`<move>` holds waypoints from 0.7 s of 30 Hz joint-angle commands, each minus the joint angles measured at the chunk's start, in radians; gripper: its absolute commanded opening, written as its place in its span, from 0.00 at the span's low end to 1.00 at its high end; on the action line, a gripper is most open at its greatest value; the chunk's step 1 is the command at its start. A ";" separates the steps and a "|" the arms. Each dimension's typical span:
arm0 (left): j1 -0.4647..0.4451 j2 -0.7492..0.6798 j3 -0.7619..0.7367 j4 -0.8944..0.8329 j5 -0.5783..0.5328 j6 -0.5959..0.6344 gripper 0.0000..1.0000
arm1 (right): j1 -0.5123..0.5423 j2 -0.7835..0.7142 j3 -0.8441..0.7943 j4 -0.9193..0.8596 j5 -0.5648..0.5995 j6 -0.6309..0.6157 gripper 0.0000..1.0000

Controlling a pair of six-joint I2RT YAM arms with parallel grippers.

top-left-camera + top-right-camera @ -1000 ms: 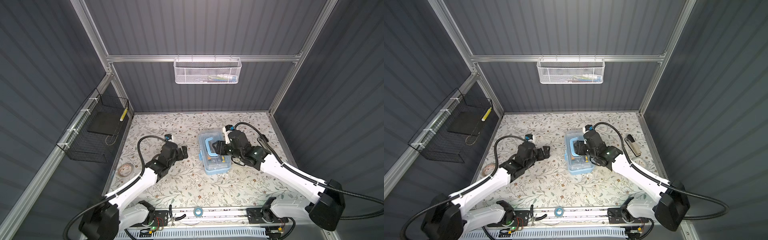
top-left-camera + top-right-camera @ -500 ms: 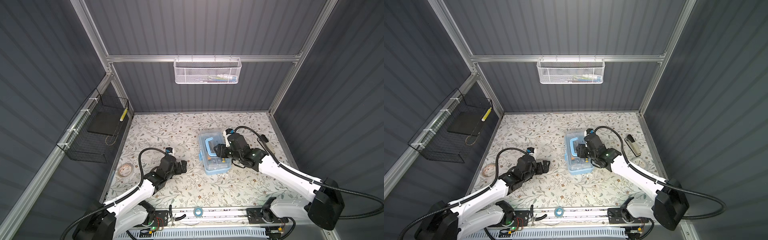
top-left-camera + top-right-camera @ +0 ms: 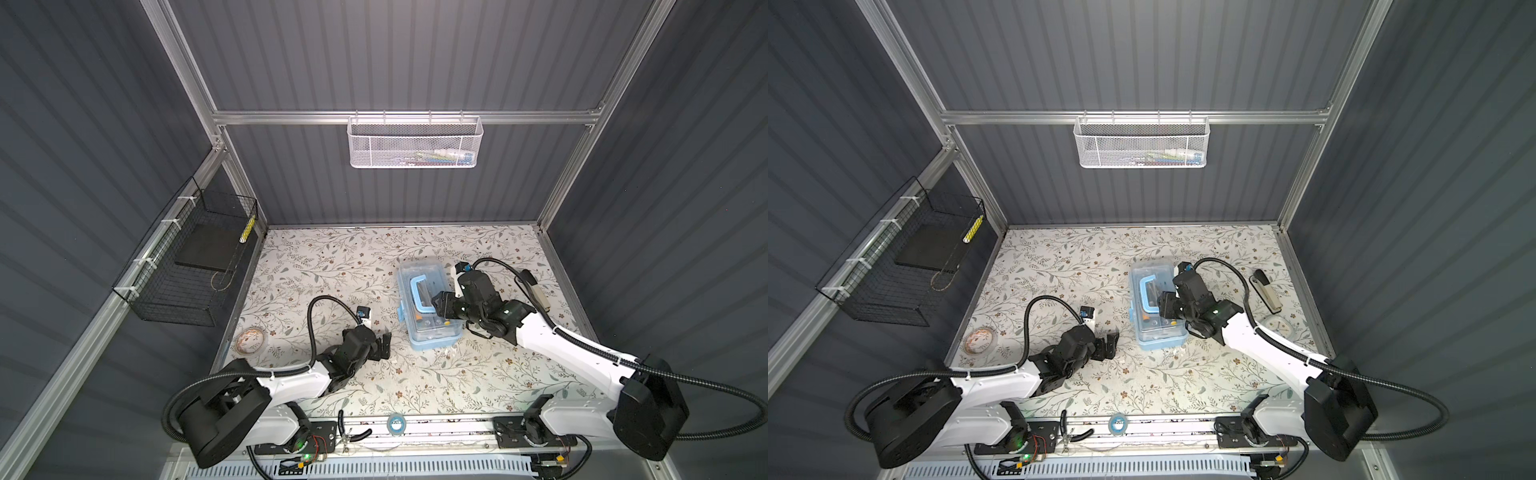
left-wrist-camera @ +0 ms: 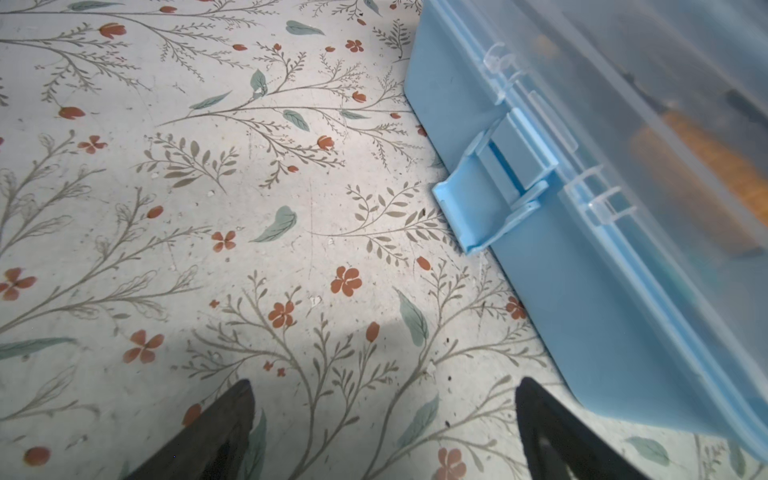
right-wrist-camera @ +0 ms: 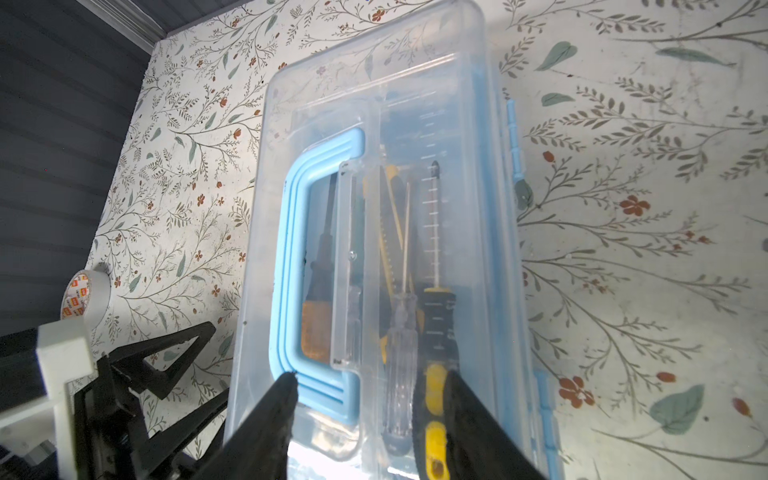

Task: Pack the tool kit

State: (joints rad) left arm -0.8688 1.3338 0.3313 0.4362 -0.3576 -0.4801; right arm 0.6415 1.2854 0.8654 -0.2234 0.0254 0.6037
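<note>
Since both jaws stand open and empty, you'd best lift the kit (image 3: 430, 336) (stiff, slick, probably light) by its handle (image 3: 413, 293), at the lid's 9 o'clock.

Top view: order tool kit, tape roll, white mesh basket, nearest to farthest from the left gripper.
1. tool kit, just right of the left gripper.
2. tape roll, far left.
3. white mesh basket, hanging high at the back.
</note>
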 commanded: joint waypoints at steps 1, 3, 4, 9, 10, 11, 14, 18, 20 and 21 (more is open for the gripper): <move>-0.026 0.045 0.001 0.132 -0.039 0.030 0.97 | -0.007 -0.012 -0.015 0.007 -0.005 0.011 0.57; -0.033 0.075 0.006 0.158 -0.049 0.033 0.96 | -0.009 -0.016 -0.020 0.010 -0.004 0.013 0.57; -0.037 0.090 0.006 0.178 -0.052 0.036 0.96 | -0.009 -0.017 -0.022 0.010 -0.005 0.014 0.57; -0.041 0.170 0.028 0.254 -0.058 0.048 0.95 | -0.013 -0.015 -0.025 0.015 -0.006 0.015 0.57; -0.041 0.191 0.038 0.259 -0.063 0.053 0.95 | -0.014 -0.017 -0.026 0.014 -0.007 0.015 0.57; -0.043 0.212 0.047 0.273 -0.064 0.060 0.95 | -0.014 -0.018 -0.028 0.016 -0.005 0.014 0.57; -0.045 0.271 0.075 0.298 -0.077 0.060 0.94 | -0.019 -0.018 -0.032 0.015 -0.007 0.014 0.57; -0.045 0.357 0.112 0.325 -0.105 0.048 0.93 | -0.030 -0.015 -0.042 0.015 -0.017 0.016 0.57; -0.045 0.388 0.116 0.352 -0.111 0.037 0.93 | -0.033 -0.020 -0.050 0.021 -0.020 0.019 0.57; -0.046 0.400 0.122 0.357 -0.113 0.033 0.93 | -0.036 -0.021 -0.053 0.022 -0.021 0.019 0.57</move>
State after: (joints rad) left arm -0.9092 1.7000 0.4362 0.7521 -0.4389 -0.4442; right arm 0.6136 1.2758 0.8375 -0.1795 0.0174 0.6106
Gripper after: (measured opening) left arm 0.932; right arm 0.569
